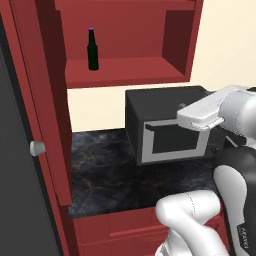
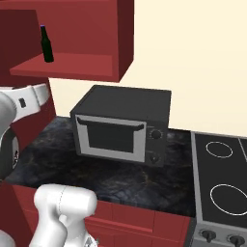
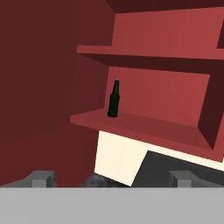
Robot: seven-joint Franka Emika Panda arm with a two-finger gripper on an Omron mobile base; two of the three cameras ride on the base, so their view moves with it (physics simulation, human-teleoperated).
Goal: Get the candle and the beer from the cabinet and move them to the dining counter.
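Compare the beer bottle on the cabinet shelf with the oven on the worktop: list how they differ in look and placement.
The beer is slim, upright and dark green-black with a purple cap; the oven is a wide dark box with a light-framed door and knobs. The beer stands on the shelf of the red cabinet; the oven sits lower, on the black marble worktop. The beer is far smaller. Both are dark and untouched.

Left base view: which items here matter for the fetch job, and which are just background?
Job items:
beer, upright on the shelf
cabinet, open
gripper, open, empty

Background:
toaster oven
black marble worktop
red drawer fronts
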